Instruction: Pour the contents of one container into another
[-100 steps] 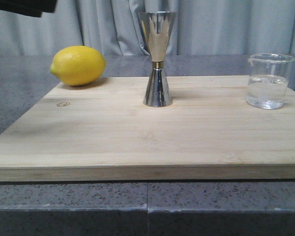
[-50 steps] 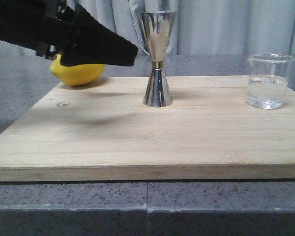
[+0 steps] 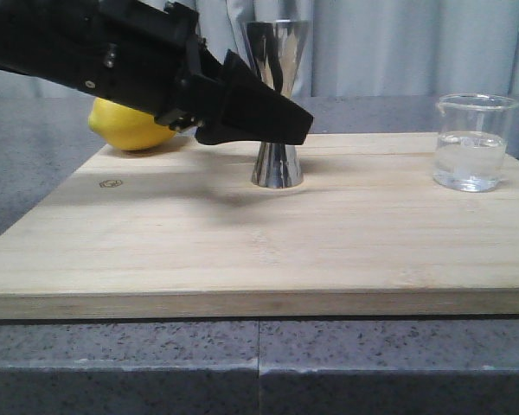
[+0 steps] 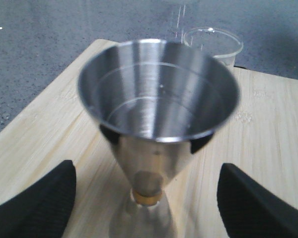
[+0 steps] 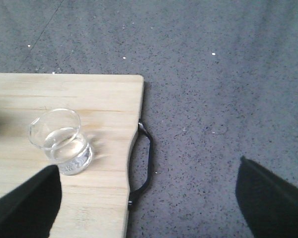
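The left pincer [image 3: 298,128] reaches in from the left across the wooden board [image 3: 242,251], fingers spread wide on either side of the steel jigger [image 3: 277,104], not touching it. The jigger stands upright at the board's far middle, a lemon [image 3: 125,125] to its left. The glass beaker [image 3: 473,143], holding clear liquid, sits at the board's far right corner. The right pincer [image 5: 149,198] hovers wide open above the grey worktop [image 5: 228,74], right of the beaker.
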{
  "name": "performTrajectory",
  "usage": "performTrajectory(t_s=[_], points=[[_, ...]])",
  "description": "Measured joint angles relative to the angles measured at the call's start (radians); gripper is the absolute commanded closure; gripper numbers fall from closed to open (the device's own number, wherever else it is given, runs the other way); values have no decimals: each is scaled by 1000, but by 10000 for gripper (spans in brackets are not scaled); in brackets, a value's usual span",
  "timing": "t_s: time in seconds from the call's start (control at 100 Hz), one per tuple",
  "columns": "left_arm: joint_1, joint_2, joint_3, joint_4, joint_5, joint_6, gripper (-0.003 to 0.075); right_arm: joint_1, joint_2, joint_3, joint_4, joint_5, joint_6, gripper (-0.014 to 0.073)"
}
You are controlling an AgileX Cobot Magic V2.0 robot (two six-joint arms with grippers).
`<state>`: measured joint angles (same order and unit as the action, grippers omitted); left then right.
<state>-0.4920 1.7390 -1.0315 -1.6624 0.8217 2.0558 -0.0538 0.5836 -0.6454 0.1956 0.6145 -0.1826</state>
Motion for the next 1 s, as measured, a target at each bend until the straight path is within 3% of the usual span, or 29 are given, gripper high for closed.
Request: performTrajectory(t_s=[0.13,0.37,0.56,0.77,1.0], points=[[-2,18,-10,0,0,0,210,0,0,0,0,0,0,-52],[-2,18,-17,-5,0,1,432,0,0,0,0,-2,0,-52],[-2,18,-17,-5,0,1,546,0,0,0,0,-5,-2,-52],[-2,18,-17,-5,14,1,616,0,0,0,0,-8,-2,-52],[-2,18,-17,-5,40,1,631,0,0,0,0,-12,-2,-52]])
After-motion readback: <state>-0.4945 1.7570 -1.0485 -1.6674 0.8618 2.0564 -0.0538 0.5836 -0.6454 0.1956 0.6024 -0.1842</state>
